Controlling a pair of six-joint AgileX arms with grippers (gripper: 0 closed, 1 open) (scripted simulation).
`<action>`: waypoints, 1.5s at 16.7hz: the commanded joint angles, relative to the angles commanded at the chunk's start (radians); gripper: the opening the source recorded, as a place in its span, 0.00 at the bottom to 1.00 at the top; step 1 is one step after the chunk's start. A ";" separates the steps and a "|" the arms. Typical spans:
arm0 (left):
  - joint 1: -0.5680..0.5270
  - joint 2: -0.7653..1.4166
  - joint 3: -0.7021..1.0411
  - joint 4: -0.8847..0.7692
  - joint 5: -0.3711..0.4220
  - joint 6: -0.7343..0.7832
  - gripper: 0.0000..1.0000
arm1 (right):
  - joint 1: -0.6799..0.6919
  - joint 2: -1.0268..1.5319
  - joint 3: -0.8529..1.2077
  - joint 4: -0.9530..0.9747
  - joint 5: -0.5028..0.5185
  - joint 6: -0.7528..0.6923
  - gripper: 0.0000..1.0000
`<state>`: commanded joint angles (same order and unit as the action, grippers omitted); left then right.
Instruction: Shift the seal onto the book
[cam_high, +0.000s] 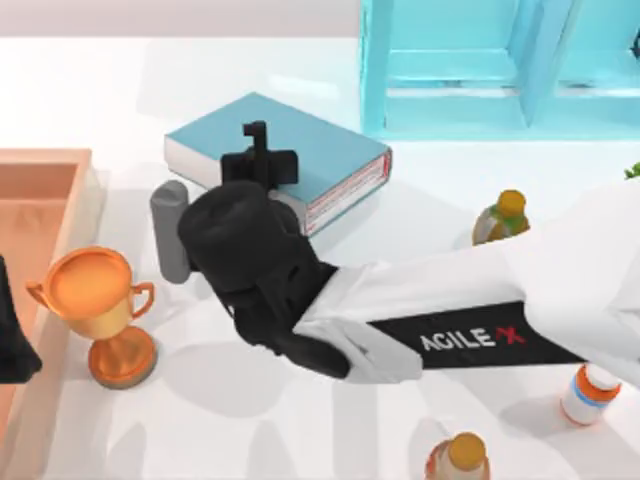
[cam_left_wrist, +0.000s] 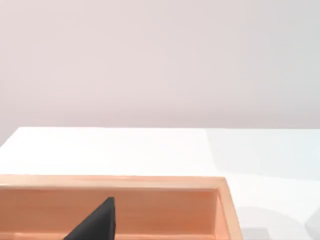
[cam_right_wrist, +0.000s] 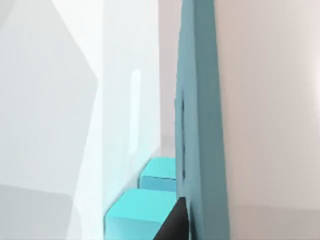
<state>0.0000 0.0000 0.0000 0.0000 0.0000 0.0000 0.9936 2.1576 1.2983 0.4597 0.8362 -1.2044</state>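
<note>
My right end effector (cam_high: 262, 160) hangs over the near edge of the book (cam_high: 320, 150), reaching in from the right side of the worktop (cam_high: 120, 100). Whether its fingers are open or closed I cannot tell: the wrist body covers them from above, and the right wrist view gives just a dark finger edge against the light-blue shelf frame (cam_right_wrist: 200, 125). The seal I cannot make out either (it may be under my wrist, held or already set down, but that is a guess). The book lies flat and askew directly beneath and beyond the end effector, its white page edges and red trim facing me.

My left end effector is parked over the orange tray (cam_left_wrist: 150, 210) at the left, well apart from the work.

The risks, as I judge them: if the seal is in my grip and let go this close to the book's edge, it could tip off onto the worktop. The copper trophy (cam_high: 100, 305) is near; a sideways retreat could knock it. Pressing down could shove the book.
</note>
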 joint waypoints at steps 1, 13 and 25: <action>0.000 0.000 0.000 0.000 0.000 0.000 1.00 | 0.008 0.010 0.001 0.000 0.006 -0.011 0.00; 0.000 0.000 0.000 0.000 0.000 0.000 1.00 | -0.039 0.071 0.001 -0.014 -0.069 -0.005 0.00; 0.000 0.000 0.000 0.000 0.000 0.000 1.00 | 0.012 0.008 -0.013 -0.003 0.010 0.000 0.00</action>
<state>0.0000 0.0000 0.0000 0.0000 0.0000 0.0000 1.0055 2.1659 1.2858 0.4571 0.8463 -1.2044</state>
